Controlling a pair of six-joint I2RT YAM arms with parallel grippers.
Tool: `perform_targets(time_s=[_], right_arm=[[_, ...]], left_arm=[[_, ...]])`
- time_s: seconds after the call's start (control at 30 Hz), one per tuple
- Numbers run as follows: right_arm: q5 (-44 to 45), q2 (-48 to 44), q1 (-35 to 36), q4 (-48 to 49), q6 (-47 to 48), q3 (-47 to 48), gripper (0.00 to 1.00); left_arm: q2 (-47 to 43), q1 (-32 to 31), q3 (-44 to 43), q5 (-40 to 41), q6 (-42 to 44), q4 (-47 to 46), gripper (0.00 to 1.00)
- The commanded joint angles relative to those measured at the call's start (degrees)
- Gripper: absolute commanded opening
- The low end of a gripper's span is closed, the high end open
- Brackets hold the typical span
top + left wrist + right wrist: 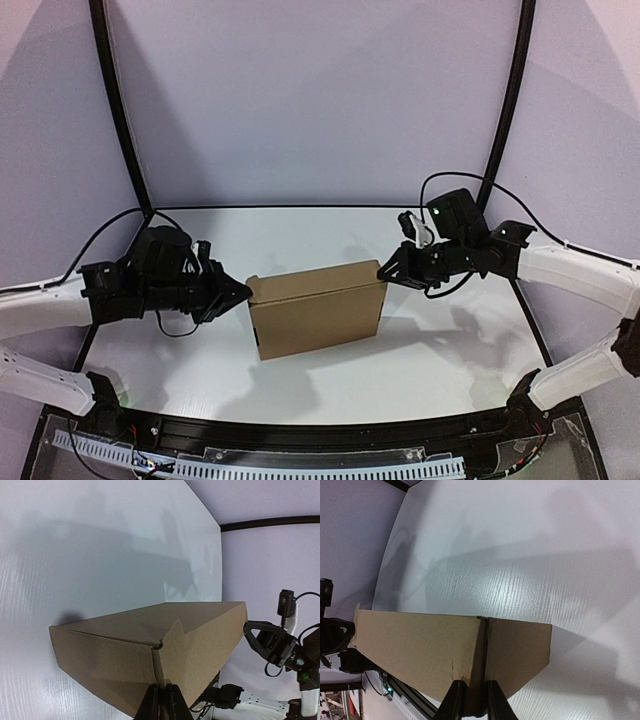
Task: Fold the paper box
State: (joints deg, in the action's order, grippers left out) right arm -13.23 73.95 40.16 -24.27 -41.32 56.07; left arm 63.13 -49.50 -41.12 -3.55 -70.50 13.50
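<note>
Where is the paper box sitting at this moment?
In the top view the paper box stands centred on the table, gripped at its left end by the left claw and at its right end by the right claw.

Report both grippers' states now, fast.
Left gripper: closed, pinching the left end of the plain brown corrugated cardboard paper box.
Right gripper: closed, pinching the paper box's right end.

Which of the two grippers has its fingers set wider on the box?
The right gripper, clamped on the paper box's end with cardboard visibly between its fingers; the left gripper's fingers nearly touch at the opposite end.
</note>
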Motion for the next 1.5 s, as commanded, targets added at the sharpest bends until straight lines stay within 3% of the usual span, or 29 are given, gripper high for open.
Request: perform_targets(time_s=[0.0,0.1,0.27,0.47,0.57,0.6,0.67,0.73,1.0,1.27,1.47], right_arm=[[-0.50,3.74,2.99,-18.80,10.95,4.47,0.22],[-0.09,5.01,2.98,-20.14,15.99,10.29,0.26],[2.30,9.14,2.95,-23.62,23.70,19.88,0.43],[6.99,11.51,2.95,-27.65,32.22,29.01,0.76],[4.99,11.07,2.92,-26.89,39.01,30.67,0.96],[2.63,10.76,2.97,-25.71,42.41,30.56,0.98],[-5.77,10.73,2.98,-24.59,51.34,30.70,0.98],[-16.08,12.76,2.99,-28.10,65.94,33.14,0.98],[-15.15,18.96,3.12,-32.02,92.32,35.89,0.98],[-14.98,29.63,4.31,-43.04,96.92,47.29,0.98],[-17.62,31.11,7.02,-44.52,94.88,46.57,0.98]], left_arm=[[13.43,-2.88,-0.18,1.40,6.30,40.85,0.01],[14.89,-2.88,-5.85,4.43,9.82,43.08,0.01],[18.97,-2.84,-12.18,7.29,14.19,44.42,0.01],[20.34,-2.86,-12.48,8.03,15.74,44.93,0.01],[19.54,-2.86,-12.58,8.81,16.08,45.33,0.01],[19.42,-2.88,-12.67,8.90,16.17,45.36,0.01],[19.43,-2.84,-13.14,8.94,16.68,45.44,0.01],[19.94,-2.88,-14.13,9.02,17.41,45.78,0.01],[20.06,-2.83,-14.50,9.15,18.37,46.77,0.01],[20.06,-2.89,-15.19,9.17,17.68,45.86,0.01],[19.33,-2.84,-14.25,8.68,16.31,45.39,0.01]])
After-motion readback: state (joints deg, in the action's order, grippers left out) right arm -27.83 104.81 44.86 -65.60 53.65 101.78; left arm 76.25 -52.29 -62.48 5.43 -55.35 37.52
